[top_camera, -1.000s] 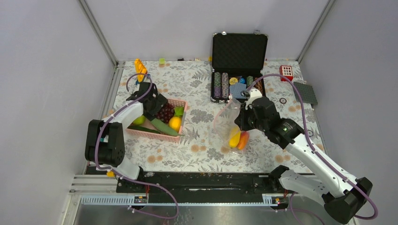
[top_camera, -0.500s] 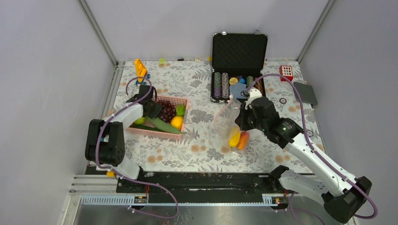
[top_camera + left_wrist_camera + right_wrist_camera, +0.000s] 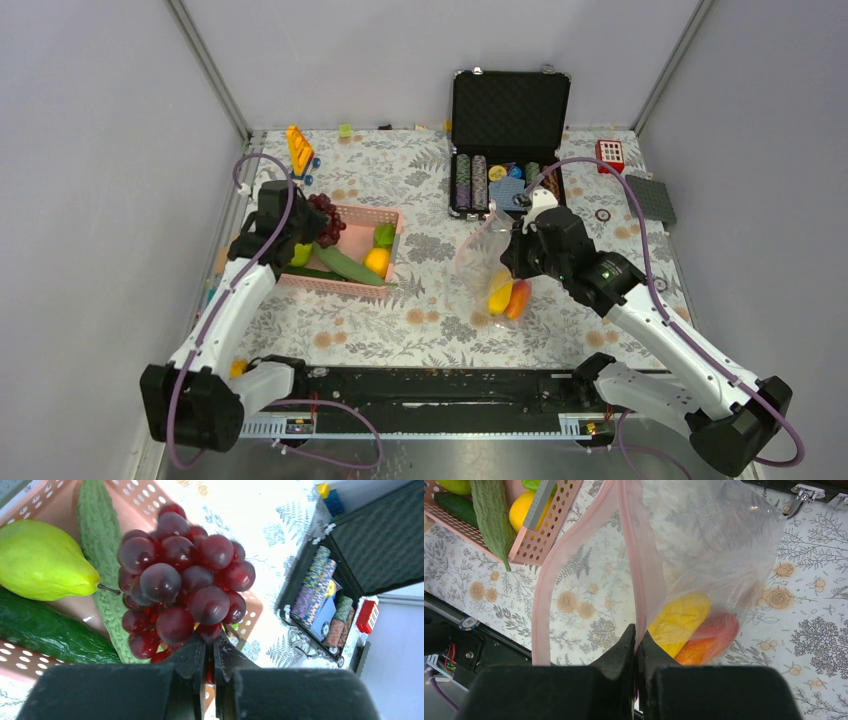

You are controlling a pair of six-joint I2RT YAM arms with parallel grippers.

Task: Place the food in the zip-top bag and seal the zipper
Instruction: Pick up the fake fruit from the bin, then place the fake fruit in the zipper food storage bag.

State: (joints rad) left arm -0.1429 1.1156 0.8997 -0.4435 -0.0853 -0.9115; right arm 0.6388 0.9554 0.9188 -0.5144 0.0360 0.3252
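Observation:
My left gripper (image 3: 210, 647) is shut on the stem end of the dark purple grapes (image 3: 180, 585), which hang just above the pink basket (image 3: 385, 217) near its far left corner (image 3: 322, 213). A long green cucumber (image 3: 345, 265), a yellow citrus (image 3: 376, 261), a green leafy piece (image 3: 383, 236) and a yellow-green fruit (image 3: 40, 560) lie in the basket. The right gripper (image 3: 635, 637) is shut on the pink zipper (image 3: 631, 555) of the clear zip-top bag (image 3: 478, 255), holding its mouth up and open. A yellow fruit (image 3: 679, 620) and a red-orange mango (image 3: 711, 637) lie inside the bag.
An open black case (image 3: 510, 110) with poker chips (image 3: 471, 182) stands at the back. An orange toy (image 3: 298, 148) sits at the back left. A red block (image 3: 610, 153) and a dark grey plate (image 3: 652, 198) lie at the back right. Grey walls enclose the table.
The left gripper has shut on the grapes and lifted them up and to the left, out of the basket. The right arm and the bag have not moved.

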